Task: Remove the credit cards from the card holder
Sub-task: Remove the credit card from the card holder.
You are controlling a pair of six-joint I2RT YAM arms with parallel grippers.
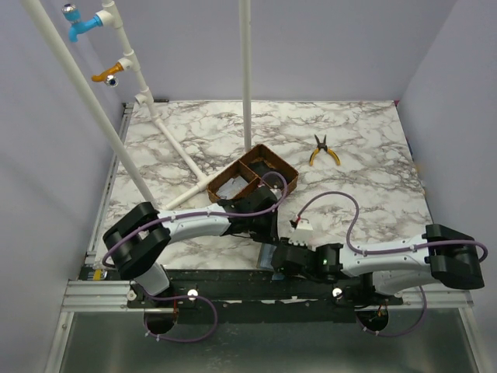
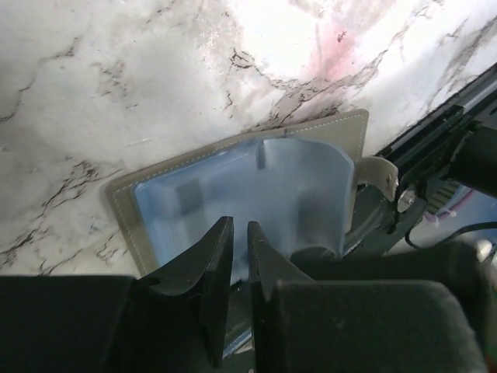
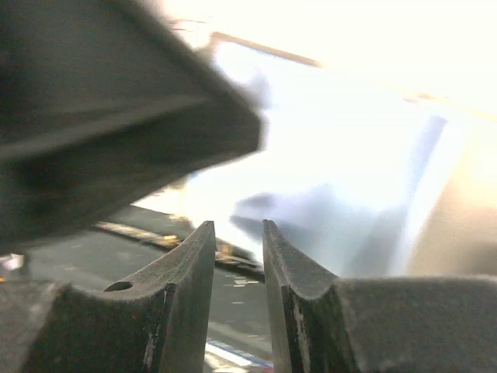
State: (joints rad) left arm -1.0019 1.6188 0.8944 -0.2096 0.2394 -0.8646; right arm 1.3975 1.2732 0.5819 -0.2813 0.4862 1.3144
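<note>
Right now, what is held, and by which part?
Cannot be told: left gripper sits at one edge of the card holder; right gripper shows an empty gap.

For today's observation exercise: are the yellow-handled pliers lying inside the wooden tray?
No, the pliers lie on the marble table, apart from the wooden tray.

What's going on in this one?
Both arms are working on an open card holder that lies flat on the marble table near its front edge. The left gripper is over the holder's near edge with its fingers almost together; whether it pinches anything is unclear. The right gripper faces the holder from the other side, fingers slightly apart and empty. No cards can be made out.
</note>
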